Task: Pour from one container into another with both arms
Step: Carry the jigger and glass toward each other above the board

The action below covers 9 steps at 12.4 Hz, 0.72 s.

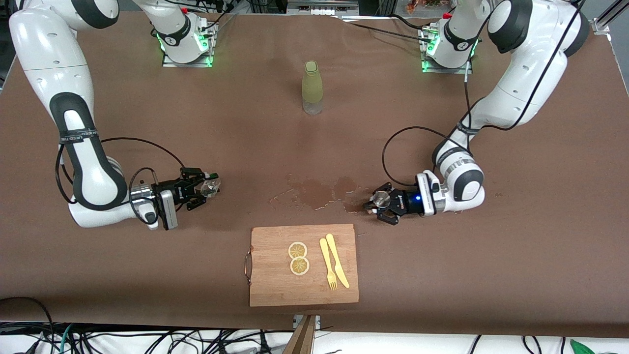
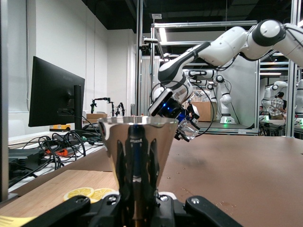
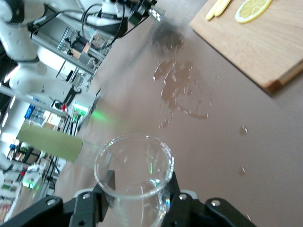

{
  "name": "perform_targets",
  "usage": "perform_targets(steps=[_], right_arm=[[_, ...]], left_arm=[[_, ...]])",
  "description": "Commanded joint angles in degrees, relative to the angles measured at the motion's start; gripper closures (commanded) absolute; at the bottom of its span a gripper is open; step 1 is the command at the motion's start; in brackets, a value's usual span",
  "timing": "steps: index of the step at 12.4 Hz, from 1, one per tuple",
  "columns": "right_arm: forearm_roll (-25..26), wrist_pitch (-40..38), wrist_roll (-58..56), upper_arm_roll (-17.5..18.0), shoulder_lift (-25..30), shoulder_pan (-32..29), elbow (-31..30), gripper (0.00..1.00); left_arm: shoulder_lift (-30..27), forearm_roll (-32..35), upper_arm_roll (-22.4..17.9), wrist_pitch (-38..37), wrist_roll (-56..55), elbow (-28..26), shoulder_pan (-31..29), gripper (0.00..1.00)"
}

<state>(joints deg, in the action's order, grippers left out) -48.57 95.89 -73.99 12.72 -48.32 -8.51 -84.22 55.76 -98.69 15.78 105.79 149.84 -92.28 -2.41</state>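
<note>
Right gripper (image 1: 205, 189): clamped on one glass cup (image 1: 211, 186), held tilted well above the table at the right arm's end; in the right wrist view the cup (image 3: 134, 172) sits between the fingers with little visible inside.

Spill (image 1: 322, 192): one wet patch on the table, between the two grippers.

Left gripper (image 1: 378, 202): clamped on one jigger (image 1: 380, 198), mouth up, well above the table at the edge of the spill; the left wrist view shows the jigger (image 2: 137, 151) upright in the jaws.

My read of the step: the two cups are well apart, so I would bring them together before tipping. I would keep the jigger level, set the glass lip just over its mouth, and tilt slowly; the spill suggests a fast pour misses.

Also counted: one bottle (image 1: 312, 87), above the grippers in the front view; one board (image 1: 303, 265), between the grippers and lower in that view, carrying two lemon slices (image 1: 298, 258), one fork (image 1: 328, 264), one knife (image 1: 337, 260).
</note>
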Motion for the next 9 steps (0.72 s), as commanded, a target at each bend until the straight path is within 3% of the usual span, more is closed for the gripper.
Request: perform_targets(steps=[1, 9], right_arm=[[-0.5, 4.5, 9.4, 2.1, 3.3, 3.0, 0.4, 0.83], [-0.7, 20.5, 42.6, 2.0, 7.8, 17.6, -0.2, 0.82]], left_arm=[[2.2, -2.8, -0.1, 1.5, 1.3, 4.3, 3.8, 1.0], [3.1, -4.3, 0.0, 10.0, 1.4, 6.5, 10.1, 1.0]])
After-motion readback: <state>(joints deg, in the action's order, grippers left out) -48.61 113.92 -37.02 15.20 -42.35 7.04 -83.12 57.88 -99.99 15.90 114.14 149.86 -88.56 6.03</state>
